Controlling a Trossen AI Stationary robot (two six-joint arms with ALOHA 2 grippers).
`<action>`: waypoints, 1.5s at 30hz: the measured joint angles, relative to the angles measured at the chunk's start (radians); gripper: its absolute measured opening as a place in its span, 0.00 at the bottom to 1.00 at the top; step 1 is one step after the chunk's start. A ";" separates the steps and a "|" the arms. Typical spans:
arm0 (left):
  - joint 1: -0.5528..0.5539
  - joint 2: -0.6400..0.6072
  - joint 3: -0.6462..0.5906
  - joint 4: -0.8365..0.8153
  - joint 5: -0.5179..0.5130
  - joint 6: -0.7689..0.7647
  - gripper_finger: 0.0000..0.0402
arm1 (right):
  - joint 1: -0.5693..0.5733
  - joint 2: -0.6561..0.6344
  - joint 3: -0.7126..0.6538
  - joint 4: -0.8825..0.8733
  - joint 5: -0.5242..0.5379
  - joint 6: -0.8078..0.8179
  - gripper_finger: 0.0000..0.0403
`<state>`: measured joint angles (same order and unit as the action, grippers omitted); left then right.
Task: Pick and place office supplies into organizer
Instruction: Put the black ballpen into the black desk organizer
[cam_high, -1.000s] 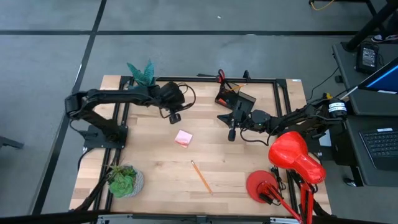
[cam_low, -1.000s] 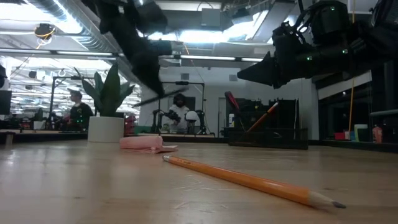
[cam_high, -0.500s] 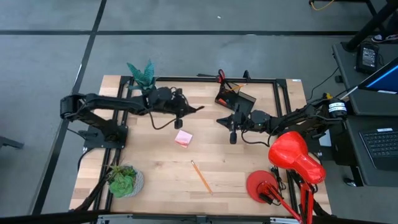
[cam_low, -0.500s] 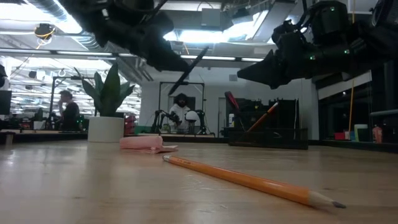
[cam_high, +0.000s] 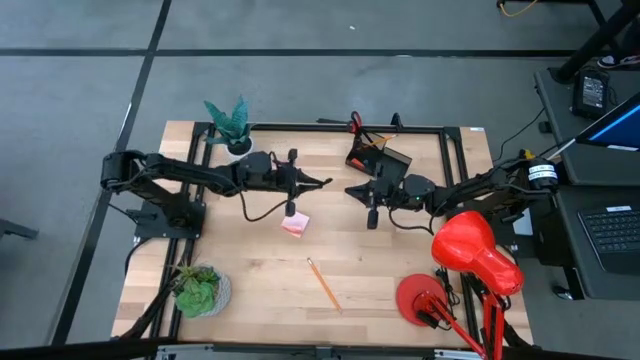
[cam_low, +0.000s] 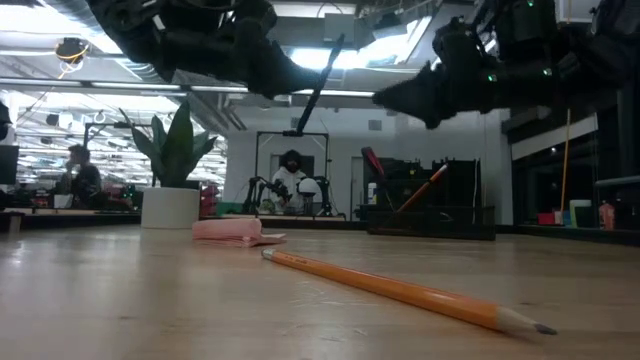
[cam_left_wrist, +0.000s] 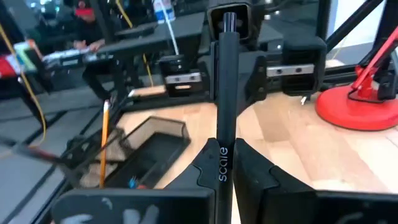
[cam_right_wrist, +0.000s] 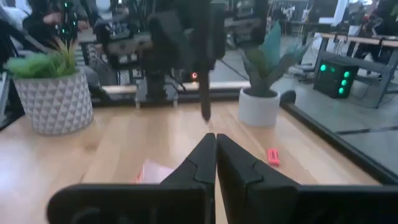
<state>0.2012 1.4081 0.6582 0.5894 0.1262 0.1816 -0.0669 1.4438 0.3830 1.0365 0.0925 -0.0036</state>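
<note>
Since the earlier frame, the left gripper (cam_high: 297, 184) has extended from the far-left part of the tabletop toward its centre, carrying a black pen (cam_left_wrist: 225, 93) pinched between its fingers, standing nearly upright. The right gripper (cam_high: 357, 189) has held its station opposite, fingers pressed together on nothing.

The pen is held crosswise to the gripper axis, probably so that it can be lowered end-first into the organizer (cam_high: 377, 157), which sits at the far edge of the tabletop, right of centre. That black tray already holds an orange pencil (cam_left_wrist: 104, 140) leaning in one compartment.

Remaining supplies lie on the tabletop:
- pink sticky-note pad (cam_high: 294, 222), near the centre, just nearer the front edge than the left gripper;
- loose pencil (cam_high: 323, 283), toward the front edge.

A potted plant (cam_high: 231, 122) stands at the far-left corner, a second plant (cam_high: 198, 289) at the near-left corner, and a red desk lamp (cam_high: 462, 262) at the near-right corner.

The surface is light wood planking in a black frame. Beyond it is a workshop with benches, overhead lights and a seated person (cam_low: 78, 170).
</note>
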 joint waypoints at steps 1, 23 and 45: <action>-0.005 0.010 0.000 0.018 0.001 0.005 0.04 | 0.000 0.000 0.012 -0.001 -0.001 -0.001 0.04; -0.010 0.115 0.000 0.241 -0.058 0.020 0.05 | 0.006 0.000 0.179 -0.105 0.011 -0.087 0.37; -0.032 0.114 0.000 0.261 -0.028 0.058 0.05 | 0.005 0.001 0.286 -0.221 0.011 -0.103 0.39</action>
<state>0.1694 1.5219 0.6582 0.8504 0.0986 0.2394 -0.0616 1.4445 0.6685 0.8159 0.1032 -0.1068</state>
